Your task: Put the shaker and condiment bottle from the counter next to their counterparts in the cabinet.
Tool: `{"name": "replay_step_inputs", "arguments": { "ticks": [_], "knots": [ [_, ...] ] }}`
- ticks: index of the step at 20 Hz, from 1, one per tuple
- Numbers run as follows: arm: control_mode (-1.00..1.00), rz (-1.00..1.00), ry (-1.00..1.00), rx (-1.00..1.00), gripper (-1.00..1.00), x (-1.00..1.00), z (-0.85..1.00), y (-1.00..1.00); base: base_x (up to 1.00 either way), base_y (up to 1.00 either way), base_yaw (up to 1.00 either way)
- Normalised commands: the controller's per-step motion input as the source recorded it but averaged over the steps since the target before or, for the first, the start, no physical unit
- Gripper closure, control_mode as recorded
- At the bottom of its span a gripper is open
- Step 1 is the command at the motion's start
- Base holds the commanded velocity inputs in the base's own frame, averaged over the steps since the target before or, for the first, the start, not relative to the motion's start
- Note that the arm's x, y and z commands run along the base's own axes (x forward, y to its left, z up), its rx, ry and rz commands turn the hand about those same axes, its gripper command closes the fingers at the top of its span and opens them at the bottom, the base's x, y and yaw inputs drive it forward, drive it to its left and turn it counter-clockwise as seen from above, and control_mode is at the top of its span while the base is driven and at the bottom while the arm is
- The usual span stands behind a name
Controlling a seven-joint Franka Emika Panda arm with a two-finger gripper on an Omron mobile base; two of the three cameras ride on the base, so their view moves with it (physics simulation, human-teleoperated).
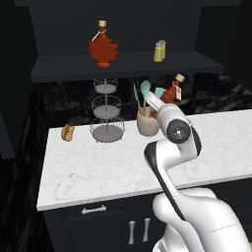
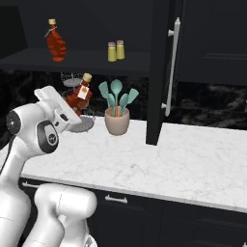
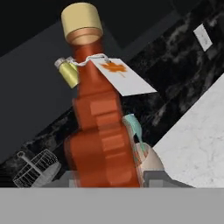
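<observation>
So we've got the black doorless wall cabinet [image 1: 128, 66] above the white marble-patterned counter [image 1: 98, 167]. On its shelf sit the wide maple-leaf-shaped red-brown bottle [image 1: 103, 47] and two small olive-yellow shakers with pale tops [image 1: 159, 51], side by side, so the shaker half looks done to us. What's left is the small red-brown syrup bottle with tan cap and white neck tag [image 2: 81, 94]: our two-finger gripper [image 2: 72, 110] is clamped around its lower body, holding it tilted in the air above the counter, below the shelf, near the beige utensil pot with teal spatulas [image 2: 117, 120]. It still needs lifting up beside the leaf bottle.
</observation>
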Motion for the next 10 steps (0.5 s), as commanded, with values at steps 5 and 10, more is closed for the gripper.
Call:
{"name": "replay_step_inputs", "arguments": {
  "ticks": [5, 10],
  "knots": [
    [-1.00, 0.39, 0.00, -0.14, 1.00, -0.12, 0.60, 0.20, 0.00, 0.00, 0.00],
    [-1.00, 0.38, 0.01, -0.16, 1.00, -0.05, 0.70, 0.35, 0.00, 0.00, 0.00]
  ]
}}
